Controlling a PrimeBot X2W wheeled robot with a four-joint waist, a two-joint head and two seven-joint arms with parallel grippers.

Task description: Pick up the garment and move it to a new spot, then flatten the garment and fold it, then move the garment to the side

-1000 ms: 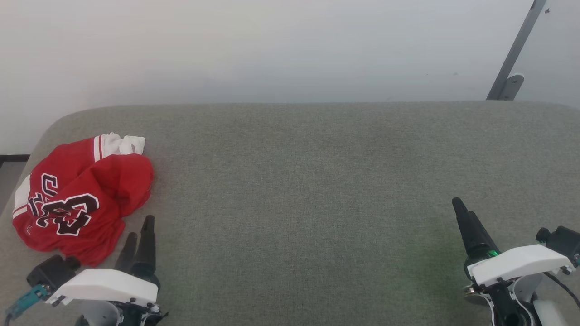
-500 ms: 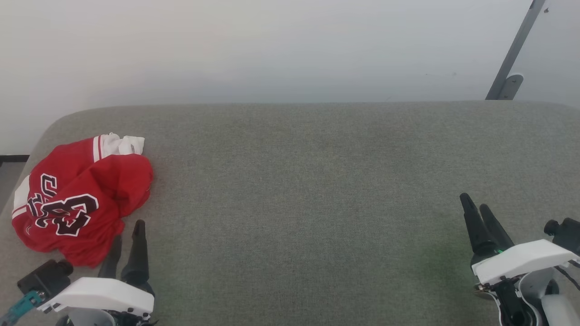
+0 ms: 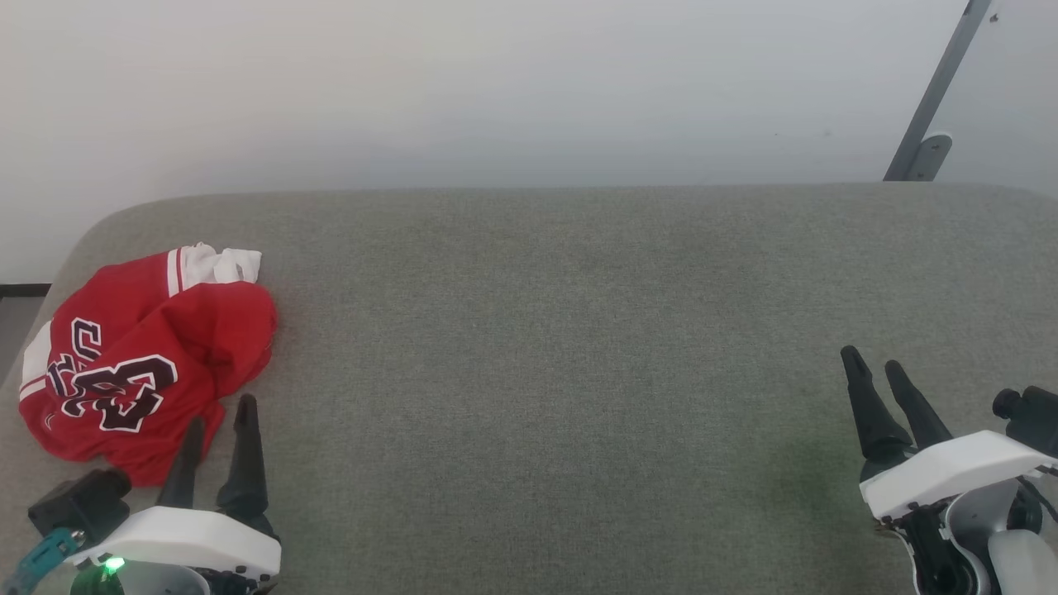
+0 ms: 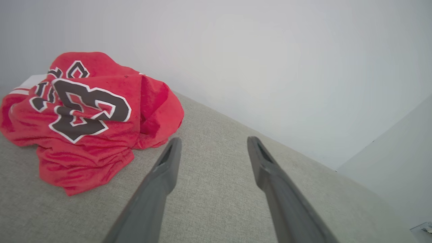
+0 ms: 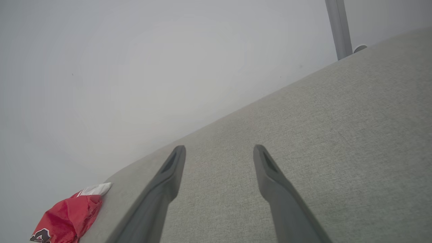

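Red garment (image 3: 140, 364) lay crumpled on the grey worktop (image 3: 562, 347), number print up, just left of and ahead of the left gripper (image 3: 221, 411), whose nearer fingertip sat just beside the cloth edge; contact unclear. Its fingers were spread apart, empty. The right gripper (image 3: 870, 359) fingers were also spread, holding nothing, over bare worktop, with the garment well apart to their left.

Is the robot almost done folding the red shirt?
No, nothing looks done: the red jersey lies crumpled at the left end of the grey cushion. In hand: the left gripper, open, sits beside it; the right gripper, open, is far off. Left: lifting, moving, flattening, folding, setting aside.
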